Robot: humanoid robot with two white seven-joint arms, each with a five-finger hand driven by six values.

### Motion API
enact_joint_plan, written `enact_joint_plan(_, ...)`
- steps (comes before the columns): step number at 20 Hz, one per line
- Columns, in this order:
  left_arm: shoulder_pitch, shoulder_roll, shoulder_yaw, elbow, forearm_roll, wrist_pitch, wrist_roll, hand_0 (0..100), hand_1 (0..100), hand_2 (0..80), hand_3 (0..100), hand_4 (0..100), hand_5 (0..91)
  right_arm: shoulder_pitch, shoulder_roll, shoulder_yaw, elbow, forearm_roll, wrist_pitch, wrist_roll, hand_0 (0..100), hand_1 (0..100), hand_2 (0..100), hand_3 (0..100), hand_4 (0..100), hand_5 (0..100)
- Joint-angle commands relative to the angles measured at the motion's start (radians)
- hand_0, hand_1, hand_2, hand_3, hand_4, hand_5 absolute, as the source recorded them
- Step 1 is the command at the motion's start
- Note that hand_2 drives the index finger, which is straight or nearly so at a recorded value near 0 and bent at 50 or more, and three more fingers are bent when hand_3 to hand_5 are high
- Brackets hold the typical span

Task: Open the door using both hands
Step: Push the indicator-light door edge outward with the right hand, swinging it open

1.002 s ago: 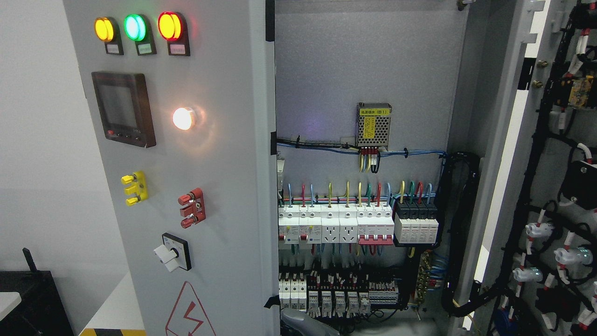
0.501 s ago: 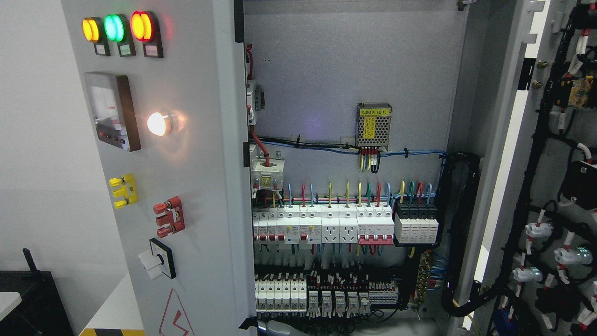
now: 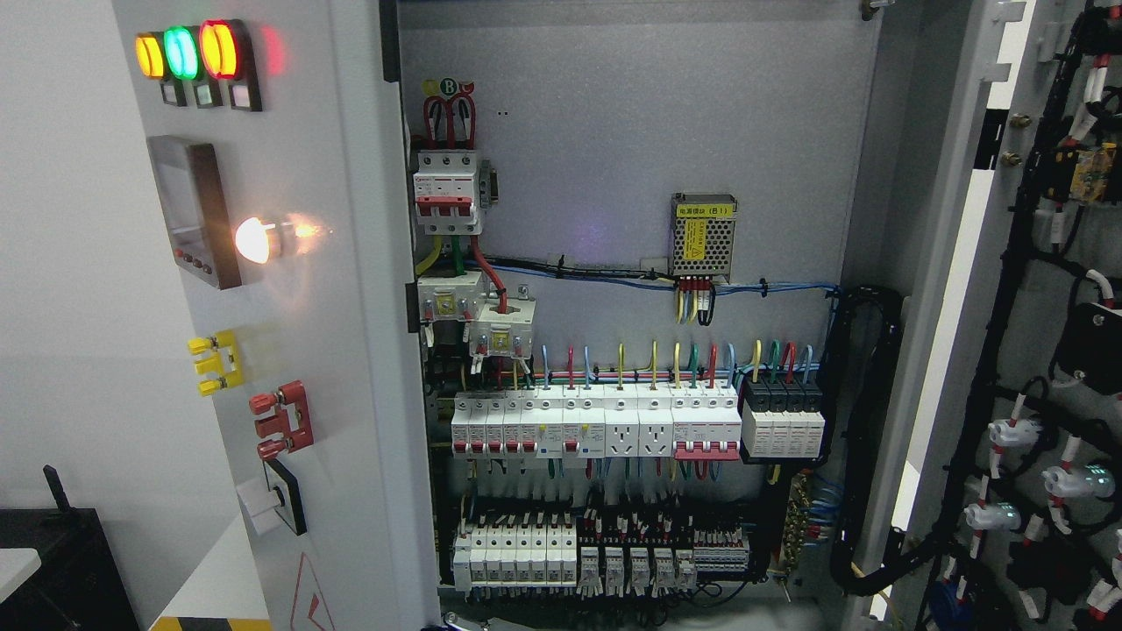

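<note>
The cabinet's left door (image 3: 351, 350) is grey and stands swung well out to the left, so I see its front at a steep angle. It carries three indicator lights (image 3: 181, 53), a meter (image 3: 188, 210), a lit white lamp (image 3: 250, 239) and a rotary switch (image 3: 276, 497). The right door (image 3: 964, 289) hangs wide open at the picture's right, its wired inner face toward me. At the bottom edge, by the left door's lower corner, a grey sliver of my left hand (image 3: 454, 622) shows. My right hand is out of view.
Inside the cabinet, rows of breakers (image 3: 614, 425) and a small power supply (image 3: 702, 235) sit on the grey back panel (image 3: 614, 131). A black cable bundle (image 3: 863, 438) runs to the right door. A dark object (image 3: 53, 561) stands at lower left, beside a white wall.
The left door has swung further out to the left, uncovering more breakers at the cabinet's upper left. The grey hand at the bottom edge moved left with the door's edge and shows less.
</note>
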Motion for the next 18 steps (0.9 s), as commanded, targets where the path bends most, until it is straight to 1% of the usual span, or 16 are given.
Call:
enact_joint_plan(1, 0.011, 0.000, 0.000, 0.017, 0.000, 0.000, 0.001, 0, 0, 0.0, 0, 0, 0.0, 0.009, 0.010, 0.050, -0.032, -0.003, 0.001, -0.009, 38, 0, 0, 0, 0, 0)
enact_joint_plan(6, 0.011, 0.000, 0.000, 0.017, 0.000, 0.000, 0.001, 0, 0, 0.0, 0, 0, 0.0, 0.009, 0.014, 0.070, -0.034, 0.000, 0.003, -0.023, 38, 0, 0, 0, 0, 0)
enact_joint_plan(13, 0.011, 0.000, 0.000, 0.017, 0.000, 0.000, -0.001, 0, 0, 0.0, 0, 0, 0.0, 0.009, 0.018, 0.107, -0.038, 0.000, 0.001, -0.082, 38, 0, 0, 0, 0, 0)
enact_joint_plan(18, 0.011, 0.000, 0.000, 0.017, 0.000, 0.000, 0.001, 0, 0, 0.0, 0, 0, 0.0, 0.009, 0.022, 0.147, -0.049, 0.001, 0.001, -0.090, 38, 0, 0, 0, 0, 0)
